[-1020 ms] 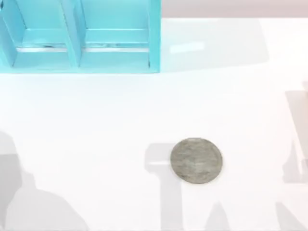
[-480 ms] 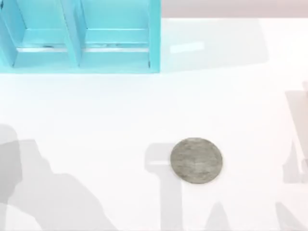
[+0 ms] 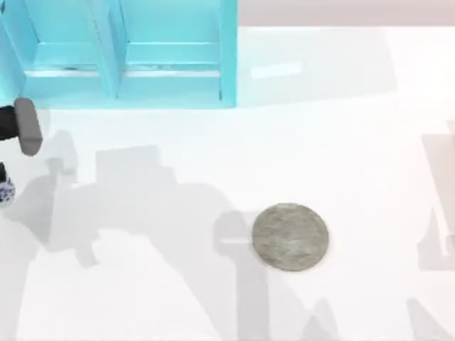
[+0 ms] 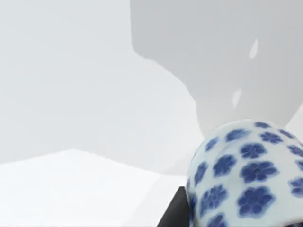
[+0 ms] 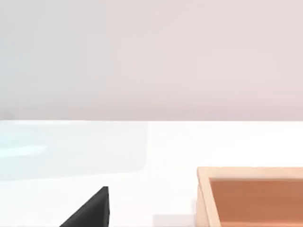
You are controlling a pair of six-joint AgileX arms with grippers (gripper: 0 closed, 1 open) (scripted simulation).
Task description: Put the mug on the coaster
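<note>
Nearest to me, along the table's (image 3: 355,142) front edge, lay only the arms' shadows. A little further in, right of centre, the coaster (image 3: 290,236) sat flat and bare, with open table all round it; I took that as the landing spot, left clear so a cup could come down from any side.

At the far left edge the mug (image 3: 4,190) just peeped into the overhead view, well apart from the coaster. The left wrist view showed its white, blue-flowered wall (image 4: 246,175) bulging right under the camera, with a dark part of the left gripper touching its lower side. It seemed to be carried there, yet I could not tell how the jaws stood. A grey and black part of the left arm (image 3: 21,125) poked in just behind it.

Of the right gripper, one dark fingertip (image 5: 90,210) showed near an orange box (image 5: 251,196); its jaws I could not judge either.

Farthest back stood a turquoise shelf (image 3: 121,53). No writing or brand could be read anywhere.
</note>
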